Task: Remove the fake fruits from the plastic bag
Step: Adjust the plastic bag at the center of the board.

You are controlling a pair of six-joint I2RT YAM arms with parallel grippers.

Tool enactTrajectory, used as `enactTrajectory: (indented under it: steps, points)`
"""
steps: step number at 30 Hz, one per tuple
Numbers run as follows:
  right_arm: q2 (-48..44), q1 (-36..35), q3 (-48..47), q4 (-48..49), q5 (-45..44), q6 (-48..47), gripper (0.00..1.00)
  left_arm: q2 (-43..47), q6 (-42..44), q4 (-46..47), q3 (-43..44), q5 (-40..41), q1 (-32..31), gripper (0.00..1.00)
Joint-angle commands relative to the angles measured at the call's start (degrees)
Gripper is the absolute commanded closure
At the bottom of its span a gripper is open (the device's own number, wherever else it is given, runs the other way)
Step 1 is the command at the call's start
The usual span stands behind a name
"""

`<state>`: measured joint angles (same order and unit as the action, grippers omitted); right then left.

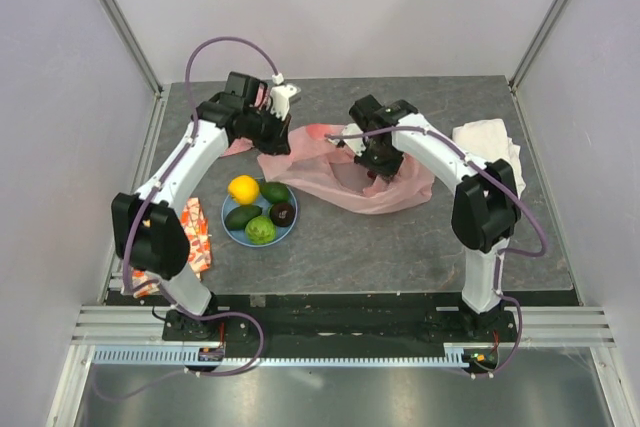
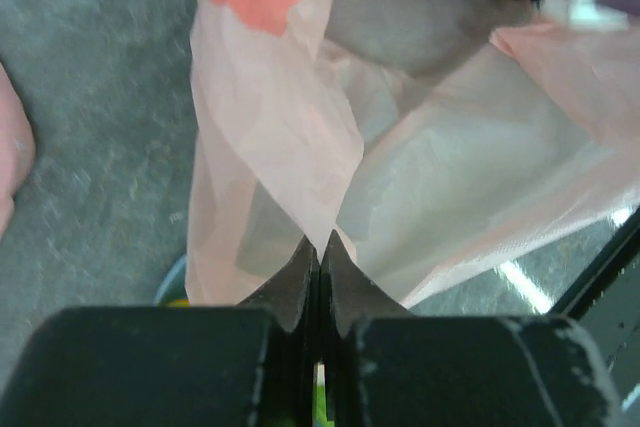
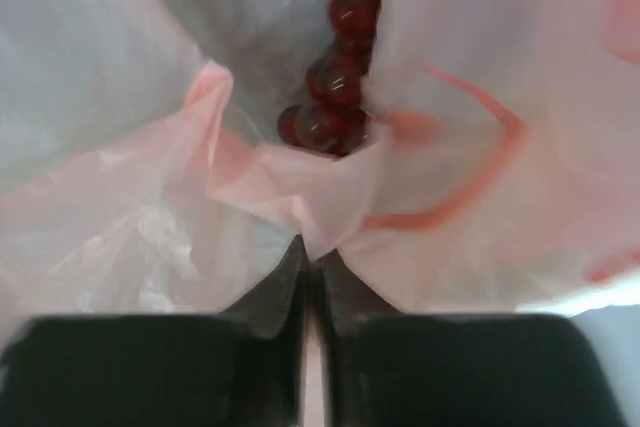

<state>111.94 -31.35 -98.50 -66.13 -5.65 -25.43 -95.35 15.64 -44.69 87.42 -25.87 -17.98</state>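
The translucent pink plastic bag (image 1: 335,179) lies mid-table, stretched between both grippers. My left gripper (image 1: 272,139) is shut on the bag's left edge (image 2: 300,147). My right gripper (image 1: 378,159) is shut on a fold of the bag (image 3: 330,212) near its mouth. The red grape bunch (image 3: 335,97) lies inside the bag, just beyond the right fingertips; it also shows through the film in the top view (image 1: 372,177). On the blue plate (image 1: 229,224) sit the yellow lemon (image 1: 243,189), two dark green avocados (image 1: 274,192) (image 1: 242,217), the dark purple fruit (image 1: 283,213) and the green round fruit (image 1: 261,231).
A white cloth (image 1: 490,147) lies at the right behind the right arm. An orange-and-white packet (image 1: 196,232) lies left of the plate. A pink object (image 2: 12,157) sits at the left edge of the left wrist view. Grey walls enclose the table.
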Motion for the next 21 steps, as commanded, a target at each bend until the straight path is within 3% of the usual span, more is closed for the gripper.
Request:
enactTrajectory:
  steps: [1, 6, 13, 18, 21]
  points:
    - [4.31, 2.61, -15.55, -3.3, 0.64, -1.64, 1.0, -4.57, -2.8, 0.04, 10.19, -3.39, 0.14, 0.98]
    - [11.45, 7.88, -36.02, 2.04, -0.5, -0.94, 1.0, -14.13, -8.34, 0.74, 25.32, -7.35, 0.92, 0.98]
    - [7.6, 13.16, -38.43, 26.91, 2.04, 3.63, 1.0, -22.16, -11.68, 8.46, 50.89, -9.03, 2.77, 0.98]
    - [-0.21, 13.34, -34.68, 37.55, 1.96, 3.46, 1.0, -15.58, -13.97, 14.53, 53.21, -10.43, 2.51, 0.98]
    - [-7.33, 14.21, -26.7, 42.74, 1.78, 1.71, 1.0, -9.26, -13.79, 15.94, 46.48, -10.08, 2.6, 0.98]
